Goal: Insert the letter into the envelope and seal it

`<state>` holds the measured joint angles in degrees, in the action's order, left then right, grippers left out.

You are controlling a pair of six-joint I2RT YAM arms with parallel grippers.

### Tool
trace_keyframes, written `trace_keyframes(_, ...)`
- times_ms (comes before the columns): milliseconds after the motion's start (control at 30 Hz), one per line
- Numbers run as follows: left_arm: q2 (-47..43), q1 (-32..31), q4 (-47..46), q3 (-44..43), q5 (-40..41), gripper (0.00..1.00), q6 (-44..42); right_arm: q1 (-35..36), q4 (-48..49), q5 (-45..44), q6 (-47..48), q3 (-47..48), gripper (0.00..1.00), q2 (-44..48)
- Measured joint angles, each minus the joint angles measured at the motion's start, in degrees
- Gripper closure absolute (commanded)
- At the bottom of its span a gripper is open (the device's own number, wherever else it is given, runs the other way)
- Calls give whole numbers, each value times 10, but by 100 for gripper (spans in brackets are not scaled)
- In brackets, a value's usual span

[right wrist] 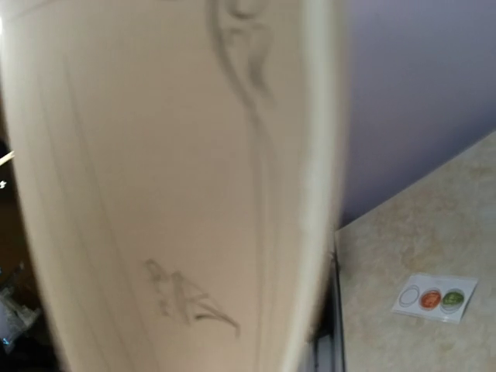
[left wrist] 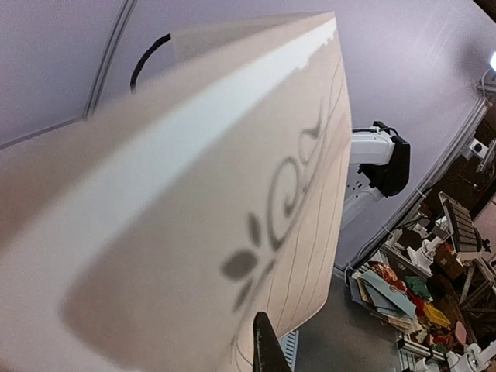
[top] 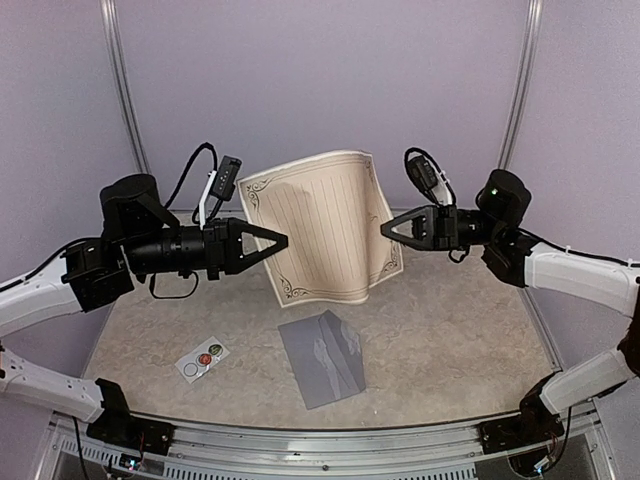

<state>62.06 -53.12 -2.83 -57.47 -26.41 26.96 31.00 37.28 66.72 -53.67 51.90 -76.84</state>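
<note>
The letter (top: 325, 225), a cream lined sheet with a scrolled border, hangs upright in the air above the table, bowed toward its right edge. My left gripper (top: 283, 240) is shut on its left edge. My right gripper (top: 386, 229) has its jaws drawn together on the curled right edge. In the left wrist view the letter (left wrist: 194, 194) fills most of the picture, with one dark finger (left wrist: 267, 349) against it. The letter (right wrist: 155, 178) also covers the right wrist view and hides the jaws. The grey envelope (top: 322, 357) lies flat on the table below, its flap open.
A small white sticker card (top: 203, 359) with round stickers lies at the front left of the speckled table (top: 450, 320); the sticker card (right wrist: 434, 298) also shows in the right wrist view. Purple walls enclose the back and sides.
</note>
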Motion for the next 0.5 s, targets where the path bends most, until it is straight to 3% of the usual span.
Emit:
trace_keyframes(267, -16, 20, 63, 50, 78, 100, 44, 0, -132, -68, 72, -24, 100, 45)
trace_keyframes(500, 12, 19, 88, 121, 141, 100, 124, 7, -305, -207, 151, -33, 100, 62)
